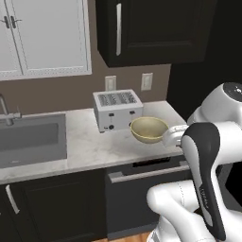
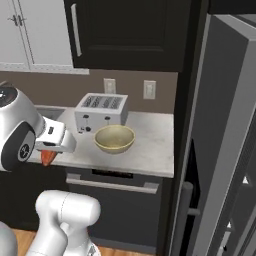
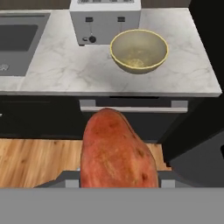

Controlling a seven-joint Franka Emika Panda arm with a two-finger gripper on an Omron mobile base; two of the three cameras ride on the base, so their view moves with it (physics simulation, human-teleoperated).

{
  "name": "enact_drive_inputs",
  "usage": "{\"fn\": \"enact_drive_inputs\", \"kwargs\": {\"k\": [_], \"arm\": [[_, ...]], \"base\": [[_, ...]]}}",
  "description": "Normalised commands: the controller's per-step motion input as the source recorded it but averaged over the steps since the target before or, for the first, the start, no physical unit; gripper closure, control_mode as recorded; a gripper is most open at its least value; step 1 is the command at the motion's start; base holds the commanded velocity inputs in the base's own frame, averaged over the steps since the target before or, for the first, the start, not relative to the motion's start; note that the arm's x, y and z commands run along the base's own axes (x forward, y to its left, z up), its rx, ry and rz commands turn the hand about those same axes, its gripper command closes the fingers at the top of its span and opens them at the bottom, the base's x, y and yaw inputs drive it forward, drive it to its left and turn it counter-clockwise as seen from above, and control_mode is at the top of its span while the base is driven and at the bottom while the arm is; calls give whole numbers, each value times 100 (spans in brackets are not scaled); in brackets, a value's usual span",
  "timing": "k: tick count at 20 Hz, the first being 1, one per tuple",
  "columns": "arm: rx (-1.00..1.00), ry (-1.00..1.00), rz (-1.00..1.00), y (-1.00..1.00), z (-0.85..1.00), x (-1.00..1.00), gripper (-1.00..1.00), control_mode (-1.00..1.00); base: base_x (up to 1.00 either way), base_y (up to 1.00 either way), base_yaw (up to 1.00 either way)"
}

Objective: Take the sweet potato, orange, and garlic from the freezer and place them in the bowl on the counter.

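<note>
The pincer (image 3: 118,183) is closed on the sweet potato (image 3: 117,151), which stands between the jaws with its tapered end pointing away from the hand. In the right base view, the reddish tip of the sweet potato (image 2: 48,157) protrudes below the white hand, in front of the desk (image 2: 145,150) edge and to the left of the bowl (image 2: 114,138). The bowl (image 3: 138,50) rests upright on the marbled desk (image 3: 65,65), just in front of the silver toaster (image 3: 105,19), near its right end. Its interior is pale, and no item can be made out inside it. The steel sink (image 1: 28,137) is set into the desk well to the left of the toaster (image 1: 117,109). The grey fridge (image 2: 225,150) stands at the right of the desk, with a long door (image 2: 187,220) swung toward the camera. Wood flooring (image 3: 39,162) lies below the dark cabinets.
</note>
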Motion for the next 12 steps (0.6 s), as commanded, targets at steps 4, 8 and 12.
{"fn": "enact_drive_inputs", "kwargs": {"k": [4, 8, 12], "arm": [[0, 0, 0, 0, 0, 0, 100, 100], [0, 0, 0, 0, 0, 0, 100, 100], [0, 0, 0, 0, 0, 0, 100, 100]], "base": [[41, -14, 0], [42, -13, 0], [43, -13, 0]]}}
